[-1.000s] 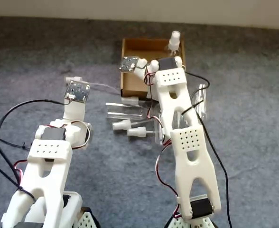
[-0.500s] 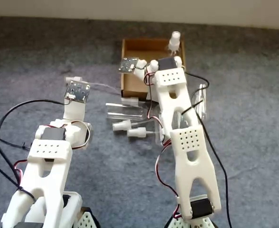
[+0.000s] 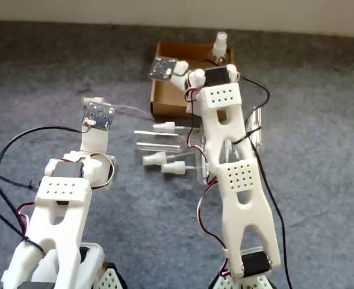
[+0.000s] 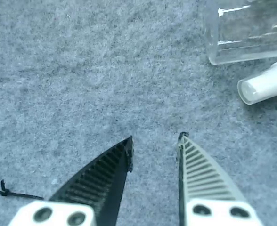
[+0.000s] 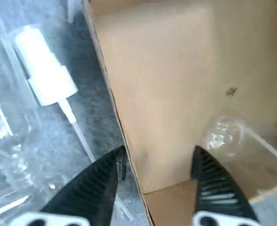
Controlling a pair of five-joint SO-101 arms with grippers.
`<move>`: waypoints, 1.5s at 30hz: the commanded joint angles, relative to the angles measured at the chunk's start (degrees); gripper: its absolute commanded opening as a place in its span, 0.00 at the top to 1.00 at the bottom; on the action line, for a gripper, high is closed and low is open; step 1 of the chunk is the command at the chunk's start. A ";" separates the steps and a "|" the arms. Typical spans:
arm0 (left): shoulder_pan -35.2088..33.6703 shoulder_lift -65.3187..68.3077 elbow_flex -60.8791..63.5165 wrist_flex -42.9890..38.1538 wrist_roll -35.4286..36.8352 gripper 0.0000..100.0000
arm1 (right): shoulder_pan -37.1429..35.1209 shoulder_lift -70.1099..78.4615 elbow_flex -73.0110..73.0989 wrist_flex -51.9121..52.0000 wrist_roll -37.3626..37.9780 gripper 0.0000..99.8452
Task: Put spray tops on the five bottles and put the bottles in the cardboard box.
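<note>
**Clerk A:** Entry one, cardboard box [image 3: 165,105]. Contents?

**Clerk B:** One capped bottle [image 3: 220,49], clear, with a white spray top, leaning at the far right corner. The right wrist view shows a clear body [image 5: 225,135] on the brown floor of the box.

**Clerk A:** Entry two, right gripper [image 5: 159,151]. Condition?

**Clerk B:** Released, with nothing between the fingers. It hangs over a wall of the box, one finger above the carpet [image 3: 56,72] and the other above the box floor.

**Clerk A:** Entry three, left gripper [image 4: 155,140].

**Clerk B:** Fingers spread, holding nothing, over bare carpet and well apart from the box. A lying bottle [image 4: 247,30] and one spray head [image 4: 265,84] sit just beside each other near it.

**Clerk A:** Stock outside the box?

**Clerk B:** Mostly on the carpet between the arms, near the front of the box. There are four loose spray tops [image 3: 165,127] [image 3: 155,159] [image 3: 174,167]. Uncapped bottles [image 3: 159,141] lie on their sides among them. A further bottle [image 3: 256,123] is just beside the right arm. The arm covers part of the pile, so the bottle count cannot be told.
</note>
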 commanded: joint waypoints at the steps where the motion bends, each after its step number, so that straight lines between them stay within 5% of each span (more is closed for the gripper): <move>1: 0.84 -0.66 -0.40 -0.88 -0.62 0.85 | -0.13 -0.92 -4.44 0.84 -0.35 0.73; 12: 0.84 -0.57 -0.40 -0.88 -0.62 0.85 | -0.31 -3.56 -11.30 3.03 -6.42 0.73; 25: 0.84 -0.48 -0.40 -0.88 -0.62 0.85 | 1.10 -19.47 -11.91 3.47 -29.89 0.77; 31: 0.84 -0.48 -0.40 -0.88 -0.62 0.85 | 9.19 -21.58 -11.30 5.67 -50.64 0.84; 38: 0.84 -0.40 3.21 -7.38 -0.70 0.85 | 11.91 -20.35 -8.66 5.76 -54.33 0.83; 45: 0.75 -0.40 5.41 -9.05 -8.70 0.85 | 16.57 -33.71 17.19 5.67 -47.82 0.78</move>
